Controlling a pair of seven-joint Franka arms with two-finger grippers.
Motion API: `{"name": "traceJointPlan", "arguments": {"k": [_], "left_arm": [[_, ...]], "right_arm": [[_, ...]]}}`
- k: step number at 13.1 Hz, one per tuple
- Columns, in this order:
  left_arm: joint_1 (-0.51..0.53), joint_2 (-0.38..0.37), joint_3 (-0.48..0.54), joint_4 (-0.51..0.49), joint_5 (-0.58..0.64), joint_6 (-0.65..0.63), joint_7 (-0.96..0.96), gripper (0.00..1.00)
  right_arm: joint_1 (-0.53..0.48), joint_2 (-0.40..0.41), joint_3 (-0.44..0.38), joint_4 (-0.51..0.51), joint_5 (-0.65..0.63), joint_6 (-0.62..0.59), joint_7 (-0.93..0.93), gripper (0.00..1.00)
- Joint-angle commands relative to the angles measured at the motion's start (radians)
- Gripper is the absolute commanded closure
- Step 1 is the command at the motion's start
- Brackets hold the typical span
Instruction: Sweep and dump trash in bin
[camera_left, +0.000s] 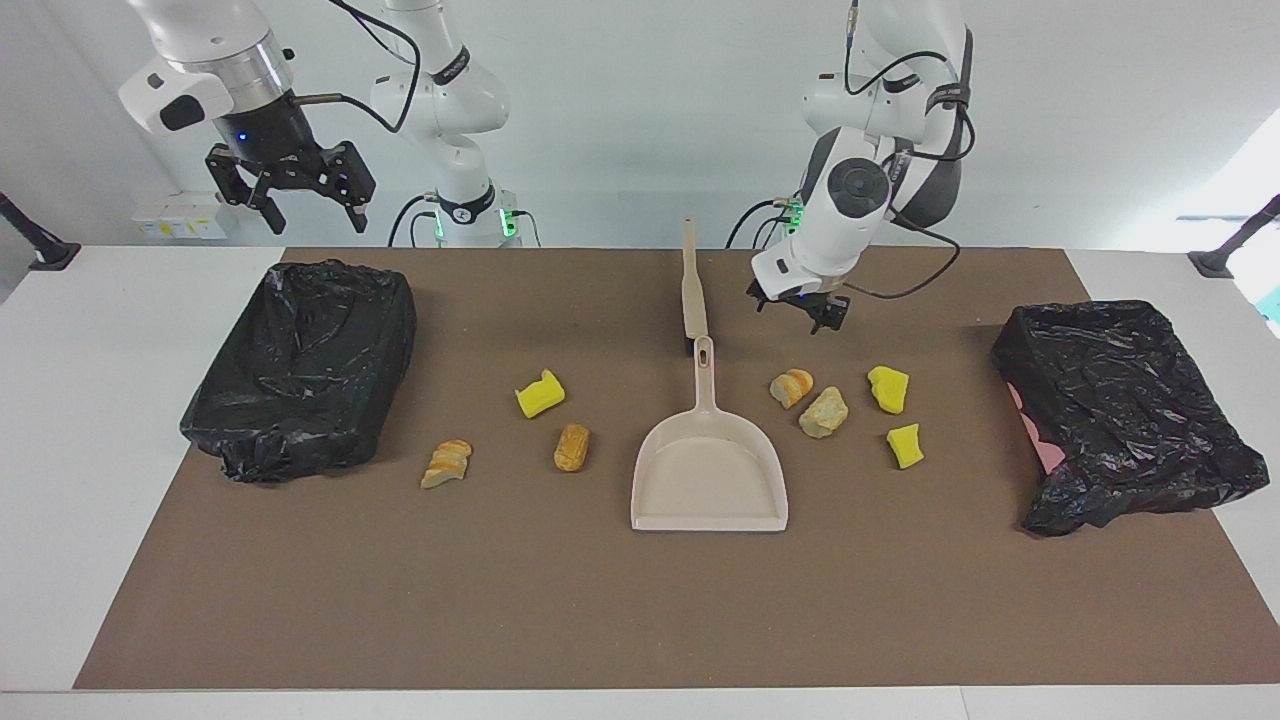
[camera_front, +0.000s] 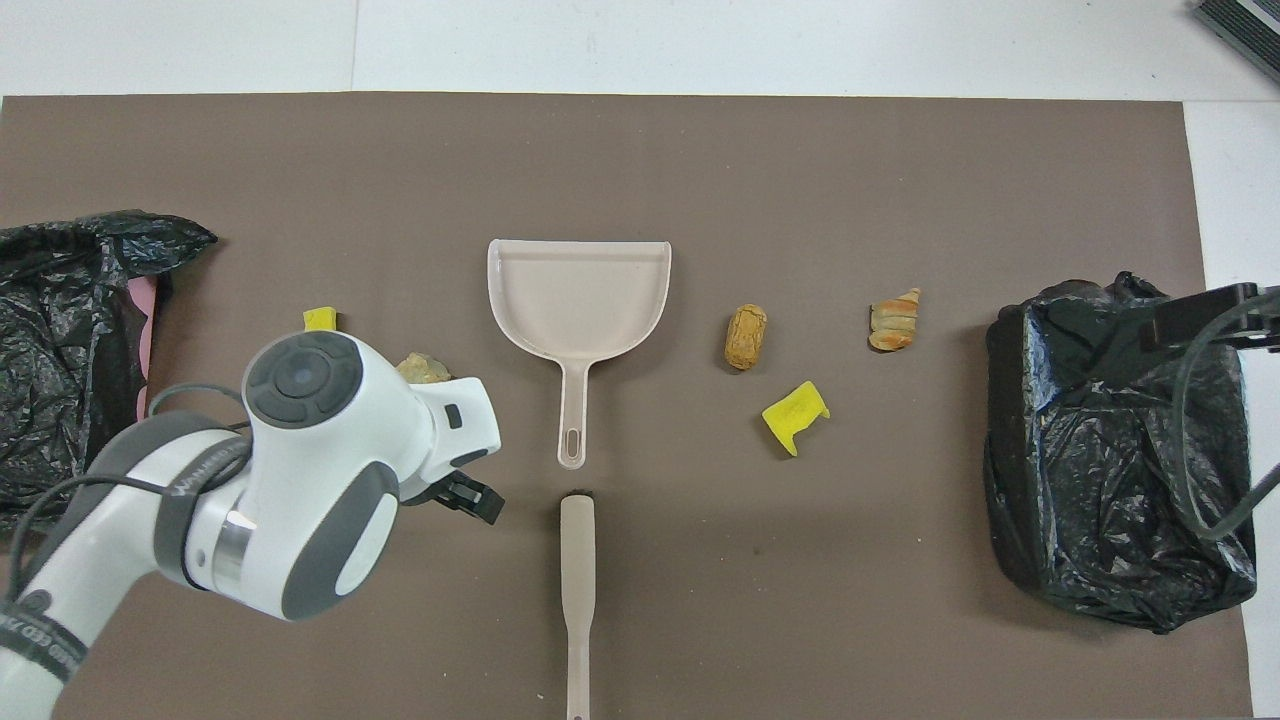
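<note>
The left tool (camera_left: 800, 308) hangs with its fingers spread and nothing between them, low over the brown mat (camera_left: 640, 600) just beside the brush (camera_left: 691, 290) and the slotted end of the dustpan (camera_left: 708, 470) handle; the right tool (camera_left: 290, 190) waits, also spread and empty, raised above the black-lined bin (camera_left: 305, 365) at the right arm's end of the bench. The trash is all still on the mat: toward the left arm's end a striped bread piece (camera_left: 792, 387), a paler bread lump (camera_left: 824, 412) and two yellow sponge chunks (camera_left: 889, 389) (camera_left: 905, 445); toward the right arm's end another yellow sponge chunk (camera_left: 540, 393), a brown bread roll (camera_left: 572, 447) and a striped bread piece (camera_left: 446, 463). The second lined bin (camera_left: 1120, 410) sits at the left arm's end. The likely trouble, as I judge it, is in the pick-up. The brush lies flat and thin on the mat, its head nearly touching the dustpan handle, so a descent slightly off line could nudge the handle and turn the pan, or pinch only an edge of the brush and let it twist. The nearest bread piece sits close to the tool's path and could be knocked away from the pan. In the overhead view the left arm hides most of the trash at its end, so contact there cannot be checked from above.
</note>
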Motion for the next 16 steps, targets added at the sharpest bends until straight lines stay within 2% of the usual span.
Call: {"name": "traceJointPlan", "arguments": {"k": [1,3,6,9,11,15,16], "left_arm": [[-0.149,-0.057,0.019,-0.099,-0.008,0.082,-0.232,0.00],[-0.257,-0.058,0.019,-0.130,-0.008,0.121,-0.400,0.00],[-0.347,-0.064,0.019,-0.169,-0.008,0.161,-0.575,0.00],[-0.400,-0.115,0.017,-0.245,-0.013,0.182,-0.589,0.00],[-0.408,-0.138,0.017,-0.282,-0.033,0.190,-0.597,0.00],[-0.437,-0.150,0.017,-0.291,-0.064,0.213,-0.674,0.00],[-0.443,-0.150,0.017,-0.291,-0.067,0.213,-0.687,0.16]], "right_arm": [[-0.023,-0.005,0.010,0.007,0.006,-0.035,-0.029,0.00],[-0.022,-0.006,0.011,0.003,0.006,-0.024,-0.023,0.00],[-0.017,-0.054,0.011,-0.088,0.003,0.028,-0.015,0.00],[0.004,-0.052,0.020,-0.128,0.003,0.080,-0.014,0.00],[0.058,-0.042,0.022,-0.159,0.003,0.140,0.029,0.00],[0.196,-0.005,0.023,-0.213,0.010,0.281,0.173,0.00],[0.242,0.017,0.026,-0.213,0.018,0.296,0.192,0.00]]}}
